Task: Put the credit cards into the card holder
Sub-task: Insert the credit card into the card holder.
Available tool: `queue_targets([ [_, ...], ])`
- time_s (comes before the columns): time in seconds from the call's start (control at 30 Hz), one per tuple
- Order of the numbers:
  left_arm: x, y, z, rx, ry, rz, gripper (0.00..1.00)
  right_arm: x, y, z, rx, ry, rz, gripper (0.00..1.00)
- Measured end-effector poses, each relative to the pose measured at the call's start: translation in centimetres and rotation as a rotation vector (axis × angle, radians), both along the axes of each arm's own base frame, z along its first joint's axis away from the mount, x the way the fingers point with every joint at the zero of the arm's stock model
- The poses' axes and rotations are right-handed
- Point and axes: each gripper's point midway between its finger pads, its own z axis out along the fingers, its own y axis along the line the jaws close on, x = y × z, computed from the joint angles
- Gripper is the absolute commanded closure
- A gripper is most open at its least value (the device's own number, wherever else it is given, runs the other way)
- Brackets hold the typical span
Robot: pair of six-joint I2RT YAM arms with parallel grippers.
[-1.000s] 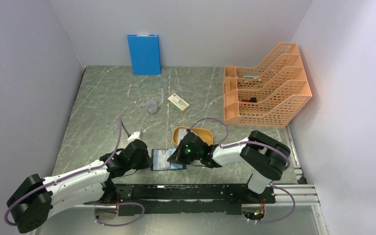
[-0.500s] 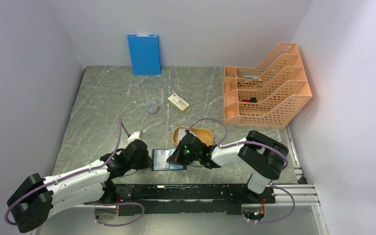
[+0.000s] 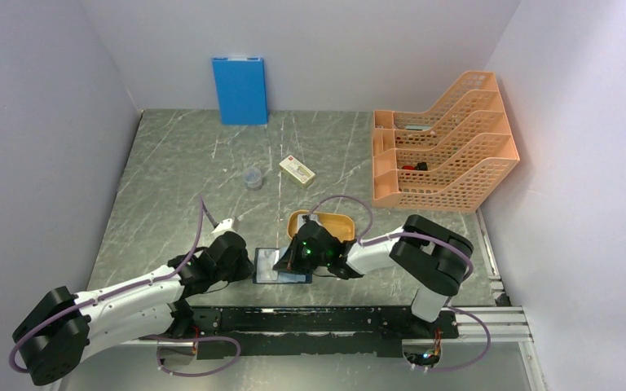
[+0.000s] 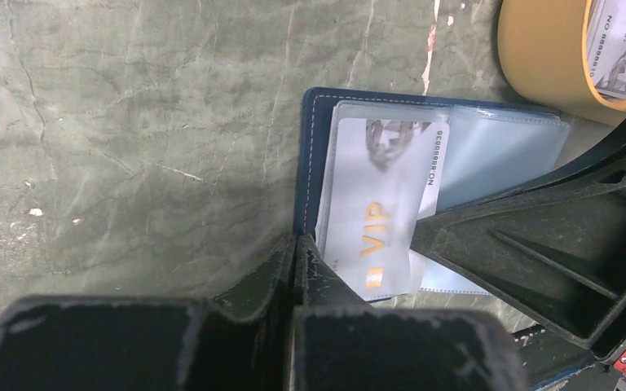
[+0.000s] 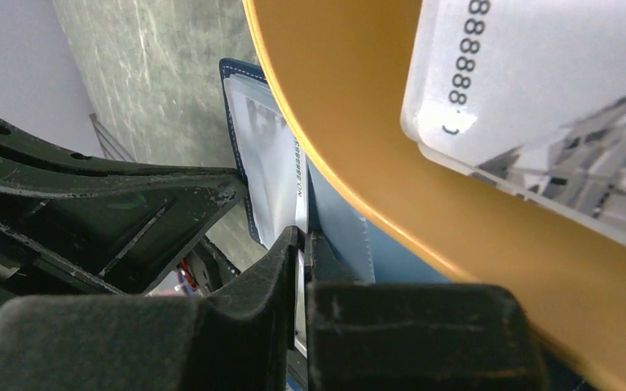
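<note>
The left gripper (image 4: 295, 247) is pinched shut on the edge of the card holder (image 4: 306, 163) at its fingertips. The right gripper (image 5: 301, 238) clamps a credit card (image 4: 375, 212) (marked VIP) lying over the holder just ahead.

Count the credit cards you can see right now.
At least 3. One credit card lies partly in the open card holder, pinched by the right gripper; at least two more cards sit in the orange tray. More may hide beneath them.

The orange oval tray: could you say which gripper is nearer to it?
Right. The right gripper is beside the orange oval tray; the left gripper is farther, at the left edge of the navy card holder.
</note>
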Motion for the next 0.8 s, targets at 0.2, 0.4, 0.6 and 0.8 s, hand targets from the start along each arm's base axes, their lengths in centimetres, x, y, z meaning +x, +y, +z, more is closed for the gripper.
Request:
queue_targets([
  [0.2,0.0,-0.1,0.0,-0.008,0.001,0.002,0.95,-0.3,0.2,0.7,0.004,-0.025,0.025,0.54],
  [0.4,0.0,-0.4,0.1,-0.02,0.007,0.001,0.95,-0.5,0.3,1.3,0.008,-0.032,0.034,0.46],
  [0.6,-0.1,-0.4,0.1,-0.025,0.011,0.003,0.95,-0.3,0.0,1.9,-0.05,-0.041,0.041,0.39],
  [0.8,-0.1,-0.4,0.1,-0.026,0.013,0.006,0.95,0.1,-1.1,2.7,-0.138,-0.072,0.044,0.4],
])
